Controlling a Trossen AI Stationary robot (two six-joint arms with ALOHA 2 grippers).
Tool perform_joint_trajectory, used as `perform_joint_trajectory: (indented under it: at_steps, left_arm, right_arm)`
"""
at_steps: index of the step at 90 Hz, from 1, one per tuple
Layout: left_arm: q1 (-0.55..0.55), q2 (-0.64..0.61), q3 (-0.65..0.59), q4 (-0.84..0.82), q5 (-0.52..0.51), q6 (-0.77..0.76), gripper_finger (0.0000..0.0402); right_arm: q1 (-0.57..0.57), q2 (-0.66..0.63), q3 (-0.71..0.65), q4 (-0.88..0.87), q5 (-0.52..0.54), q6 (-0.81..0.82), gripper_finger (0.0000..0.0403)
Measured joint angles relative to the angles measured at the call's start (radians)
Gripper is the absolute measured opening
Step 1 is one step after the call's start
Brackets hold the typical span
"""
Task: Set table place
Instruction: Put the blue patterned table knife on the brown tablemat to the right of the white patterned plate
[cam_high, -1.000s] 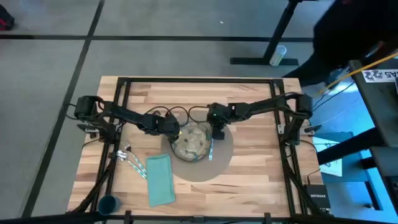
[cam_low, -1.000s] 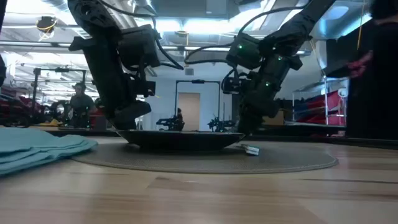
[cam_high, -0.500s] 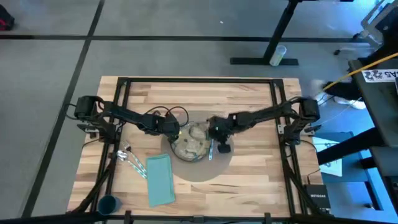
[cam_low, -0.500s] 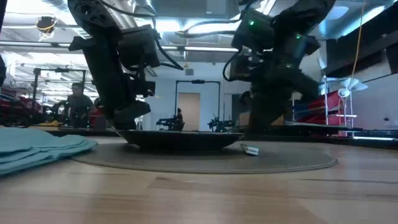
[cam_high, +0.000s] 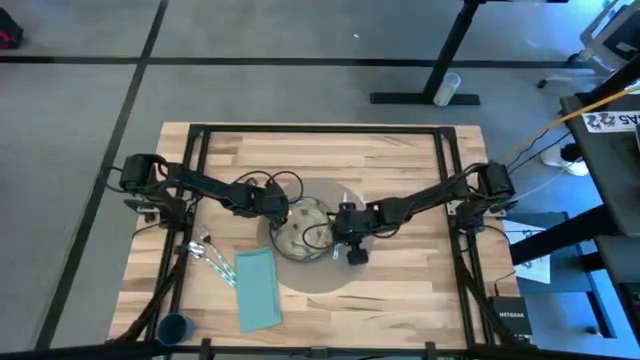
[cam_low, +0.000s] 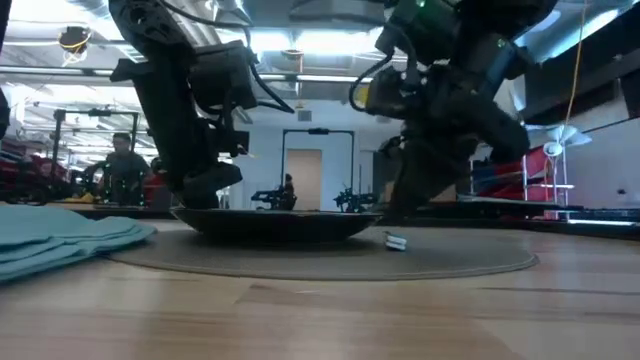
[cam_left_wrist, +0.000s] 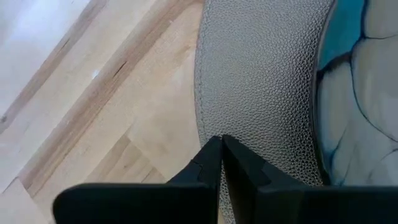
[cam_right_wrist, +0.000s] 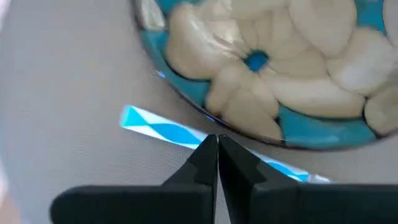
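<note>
A speckled plate (cam_high: 303, 230) lies on the round grey placemat (cam_high: 330, 275) in the middle of the table (cam_high: 410, 290). My left gripper (cam_high: 281, 212) is shut and low at the plate's left rim, over the placemat (cam_left_wrist: 261, 74). My right gripper (cam_high: 351, 250) is shut at the plate's right side. Its tips stand above a blue-and-white striped piece of cutlery (cam_right_wrist: 163, 129), which lies flat on the placemat along the plate's rim (cam_right_wrist: 205, 112). A teal napkin (cam_high: 258, 288), more cutlery (cam_high: 210, 254) and a dark-blue cup (cam_high: 175, 327) lie at the near left. My left gripper sets its shut fingertips (cam_left_wrist: 211, 155) on the placemat's left part (cam_left_wrist: 233, 118), between the mat's edge and the plate, coming from above. The mat lies flat on the table. My right gripper: its own fingers (cam_right_wrist: 208, 155) hide the middle of the striped cutlery, so I cannot tell whether they touch it.
A thin black frame (cam_high: 320, 129) runs around the tabletop. Bare wood (cam_high: 410, 180) shows to the right of and beyond the placemat. In the low view the napkin (cam_low: 60, 240) lies at the left, and the room behind holds racks and a person (cam_low: 122, 165).
My right gripper has gone from the plate's far right side toward the table's near edge, along the plate's right rim, and come down over the striped cutlery. My left gripper has stayed at the plate's left rim.
</note>
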Motion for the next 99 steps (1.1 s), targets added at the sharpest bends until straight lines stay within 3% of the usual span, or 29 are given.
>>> perform_joint_trajectory:
  at_steps: [45, 70, 99]
  left_arm:
    - [0.016, 0.000, 0.000, 0.001, -0.007, 0.037, 0.0000]
    - [0.021, -0.011, 0.000, -0.003, -0.024, 0.079, 0.0000]
    - [0.027, -0.022, 0.000, -0.002, -0.025, 0.082, 0.0000]
  right_arm:
    - [0.000, 0.010, 0.002, 0.068, -0.009, -0.009, 0.0000]
    - [0.000, -0.076, 0.002, -0.159, 0.058, -0.026, 0.0000]
    - [-0.001, -0.015, 0.001, -0.259, 0.033, -0.009, 0.0000]
